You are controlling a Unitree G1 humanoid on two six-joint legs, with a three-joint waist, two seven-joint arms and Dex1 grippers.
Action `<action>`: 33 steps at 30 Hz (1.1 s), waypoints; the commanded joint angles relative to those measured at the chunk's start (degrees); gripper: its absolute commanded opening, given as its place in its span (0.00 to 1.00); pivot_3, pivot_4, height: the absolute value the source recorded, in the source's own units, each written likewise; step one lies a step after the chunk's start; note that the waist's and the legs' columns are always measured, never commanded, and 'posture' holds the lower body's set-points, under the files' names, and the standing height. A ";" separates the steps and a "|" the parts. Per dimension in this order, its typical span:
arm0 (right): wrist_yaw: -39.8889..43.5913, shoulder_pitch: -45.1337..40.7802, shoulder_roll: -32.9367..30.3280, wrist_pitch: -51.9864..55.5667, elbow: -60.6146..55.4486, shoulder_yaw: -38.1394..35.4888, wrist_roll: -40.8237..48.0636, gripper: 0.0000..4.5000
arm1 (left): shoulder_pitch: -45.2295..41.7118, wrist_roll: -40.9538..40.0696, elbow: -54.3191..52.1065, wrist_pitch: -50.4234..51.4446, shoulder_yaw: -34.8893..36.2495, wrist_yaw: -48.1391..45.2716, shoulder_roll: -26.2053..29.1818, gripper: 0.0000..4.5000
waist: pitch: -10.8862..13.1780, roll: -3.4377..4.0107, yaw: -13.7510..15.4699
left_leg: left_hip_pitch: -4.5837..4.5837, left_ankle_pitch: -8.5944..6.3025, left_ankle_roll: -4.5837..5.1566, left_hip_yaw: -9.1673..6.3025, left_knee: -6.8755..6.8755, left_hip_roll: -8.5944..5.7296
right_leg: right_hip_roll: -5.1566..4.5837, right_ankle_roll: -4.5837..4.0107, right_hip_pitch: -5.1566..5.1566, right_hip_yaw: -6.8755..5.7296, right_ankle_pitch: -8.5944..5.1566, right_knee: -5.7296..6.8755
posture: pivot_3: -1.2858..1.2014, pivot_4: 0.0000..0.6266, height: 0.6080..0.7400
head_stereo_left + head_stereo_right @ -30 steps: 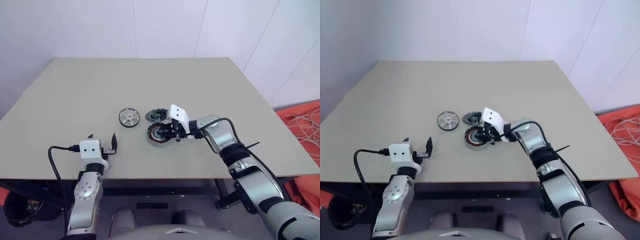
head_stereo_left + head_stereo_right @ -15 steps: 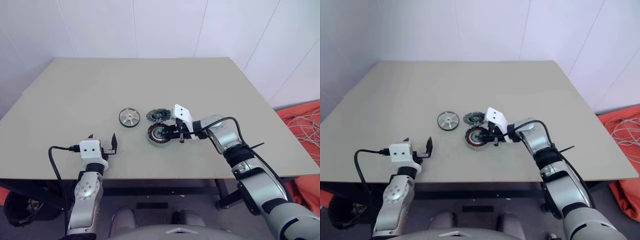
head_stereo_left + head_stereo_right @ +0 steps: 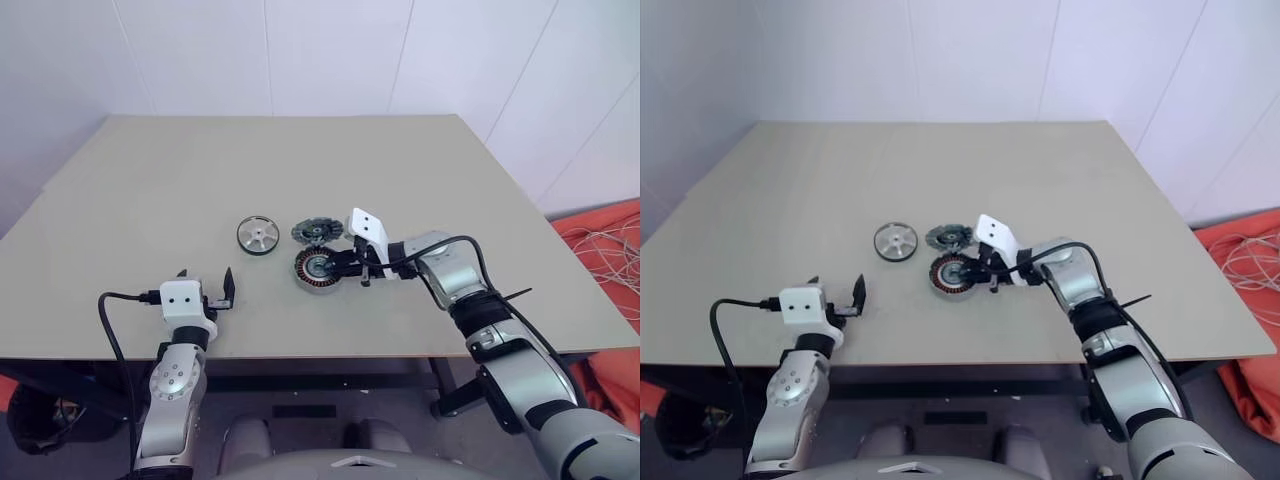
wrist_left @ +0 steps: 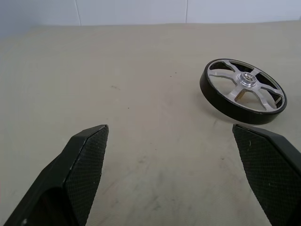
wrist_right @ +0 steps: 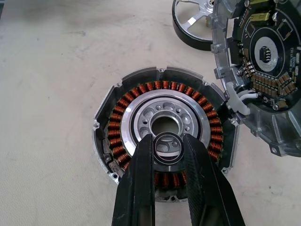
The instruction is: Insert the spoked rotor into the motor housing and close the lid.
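Right wrist view: our right gripper [image 5: 169,148] pinches a small black ring [image 5: 168,144] over the motor housing [image 5: 165,136] hub — we should centre it squarely before letting go. The spoked rotor [image 3: 258,235] lies beside; left gripper [image 3: 205,285] gapes empty.

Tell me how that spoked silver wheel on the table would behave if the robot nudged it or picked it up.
The spoked rotor looks like rigid metal, so it probably won't flex. Lying flat, it would likely slide rather than roll; stood on edge, its round rim could roll away. Its smooth, shiny surface may slip in a claw.
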 commanded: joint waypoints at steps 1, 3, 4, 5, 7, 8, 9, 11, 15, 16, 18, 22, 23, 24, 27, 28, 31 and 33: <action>-0.36 -0.76 1.16 -0.02 -3.07 -0.42 0.86 0.12 | -0.90 -0.07 -0.85 -1.06 -0.03 0.07 -0.08 1.00 | 0.00 0.00 -0.02 | 0.00 0.00 0.00 0.00 0.00 0.00 | 0.00 0.00 0.00 0.00 0.00 0.00 | 0.52 0.00 1.00; -0.66 -1.00 1.88 -0.08 -2.85 -0.27 0.63 0.12 | -0.88 0.00 -0.82 -1.09 -0.09 0.15 -0.15 1.00 | 0.00 0.00 0.00 | 0.01 0.00 0.00 0.00 0.00 0.00 | 0.00 0.00 0.00 -0.01 0.00 0.00 | 0.52 0.00 1.00; -0.78 -1.16 2.16 -0.10 -2.69 -0.25 0.52 0.12 | -0.86 0.01 -0.82 -1.09 -0.09 0.20 -0.18 1.00 | 0.00 0.00 0.00 | 0.00 0.00 0.00 0.00 0.00 0.00 | 0.00 0.00 0.00 0.00 0.00 0.00 | 0.52 0.00 1.00; -0.90 -1.32 2.45 -0.25 -2.51 -0.25 0.41 0.12 | -0.82 0.06 -0.83 -1.10 -0.12 0.25 -0.22 1.00 | 0.00 0.00 0.01 | 0.00 0.00 0.00 0.00 0.00 0.00 | 0.00 0.00 0.00 0.00 0.00 0.00 | 0.52 0.00 1.00; -1.13 -1.68 2.91 -0.51 -2.08 -0.24 0.22 0.12 | -0.74 0.13 -0.87 -1.14 -0.09 0.33 -0.28 1.00 | 0.00 0.00 0.01 | -0.01 0.00 0.00 0.00 0.00 0.00 | -0.01 0.00 0.00 0.00 0.00 0.00 | 0.52 0.00 1.00; -1.20 -1.74 2.99 -0.71 -1.95 -0.24 0.14 0.12 | -0.64 0.18 -0.91 -1.19 -0.12 0.36 -0.34 1.00 | 0.00 0.00 0.01 | -0.01 0.00 0.00 0.00 0.00 0.00 | -0.01 0.00 0.00 0.00 0.00 0.00 | 0.52 0.00 1.00; -1.35 -1.88 3.06 -0.95 -1.66 -0.28 0.04 0.12 | -0.57 0.21 -0.95 -1.21 -0.12 0.40 -0.38 1.00 | 0.00 0.00 0.02 | -0.01 0.00 0.00 -0.01 0.00 0.00 | -0.01 0.00 0.00 0.00 0.00 0.00 | 0.52 0.00 1.00; -1.48 -2.10 2.97 -1.46 -1.01 -0.41 -0.15 0.12 | -0.42 0.32 -1.05 -1.26 -0.17 0.45 -0.48 1.00 | 0.00 0.00 0.01 | -0.01 0.00 0.00 -0.01 0.00 0.01 | -0.01 0.00 0.00 0.00 0.00 0.00 | 0.52 0.00 1.00; -1.22 -2.04 2.30 -2.24 -0.54 -0.60 -0.46 0.12 | -0.24 0.30 -1.16 -1.30 -0.03 0.34 -0.54 1.00 | 0.01 0.00 0.01 | 0.00 0.00 0.00 0.00 0.00 0.00 | 0.00 0.00 0.00 -0.01 0.00 0.00 | 0.52 0.00 1.00; -1.04 -2.00 2.11 -2.27 -0.61 -0.64 -0.44 0.12 | -0.24 0.28 -1.15 -1.30 -0.02 0.30 -0.54 1.00 | 0.01 0.00 0.01 | 0.00 0.00 0.00 -0.01 0.00 0.00 | 0.00 0.00 0.00 -0.01 0.00 0.00 | 0.52 0.00 1.00; -0.84 -1.92 1.87 -2.31 -0.76 -0.63 -0.42 0.12 | -0.29 0.24 -1.10 -1.30 -0.01 0.24 -0.52 1.00 | 0.01 0.00 0.01 | -0.01 0.00 0.00 -0.01 0.00 0.00 | -0.01 0.00 0.00 0.00 0.00 0.00 | 0.52 0.00 1.00; -0.74 -1.77 1.69 -2.37 -1.00 -0.47 -0.46 0.12 | -0.45 0.20 -0.97 -1.27 -0.07 0.09 -0.48 1.00 | 0.01 0.00 0.01 | 0.00 0.00 0.00 0.00 0.00 0.00 | 0.00 0.00 0.00 -0.01 0.00 0.00 | 0.52 0.00 1.00; -0.76 -1.76 1.68 -2.40 -1.00 -0.47 -0.47 0.12 | -0.44 0.20 -0.98 -1.26 -0.08 0.07 -0.48 1.00 | 0.01 0.00 0.01 | 0.00 0.00 0.00 -0.01 0.00 0.00 | 0.00 0.00 0.00 -0.01 0.00 0.00 | 0.52 0.00 1.00; -0.86 -1.82 1.74 -2.48 -0.87 -0.45 -0.51 0.12 | -0.44 0.21 -0.99 -1.24 -0.07 0.08 -0.49 1.00 | 0.01 0.00 0.01 | -0.01 0.00 0.00 0.00 0.00 0.00 | 0.00 0.00 0.00 0.00 0.00 0.00 | 0.52 0.00 1.00; -0.97 -1.93 1.96 -2.65 -0.61 -0.34 -0.57 0.12 | -0.35 0.24 -1.06 -1.21 -0.04 0.14 -0.54 1.00 | 0.01 0.00 0.01 | 0.00 0.00 0.00 0.00 0.00 0.00 | -0.01 0.00 0.00 0.00 0.00 0.00 | 0.52 0.00 1.00; -0.90 -1.94 2.00 -2.66 -0.62 -0.32 -0.55 0.12 | -0.31 0.25 -1.12 -1.19 -0.04 0.16 -0.56 1.00 | 0.01 0.00 0.01 | 0.00 0.00 0.00 -0.01 0.00 0.01 | 0.00 0.00 0.00 0.00 0.00 0.00 | 0.52 0.00 1.00; -1.04 -2.14 2.33 -2.73 -0.39 -0.32 -0.55 0.29 | -0.27 0.28 -1.17 -1.17 0.02 0.31 -0.61 1.00 | 0.01 0.00 0.01 | 0.00 0.00 0.00 0.00 0.00 0.00 | 0.00 0.00 0.00 0.00 0.00 0.00 | 0.52 0.00 1.00; -1.40 -2.25 2.50 -2.97 -0.21 -0.43 -0.64 0.43 | -0.20 0.29 -1.25 -1.16 0.03 0.39 -0.64 1.00 | 0.01 0.00 0.01 | 0.00 0.00 0.00 0.00 0.00 0.00 | 0.00 -0.01 0.00 0.00 0.00 0.00 | 0.52 0.00 1.00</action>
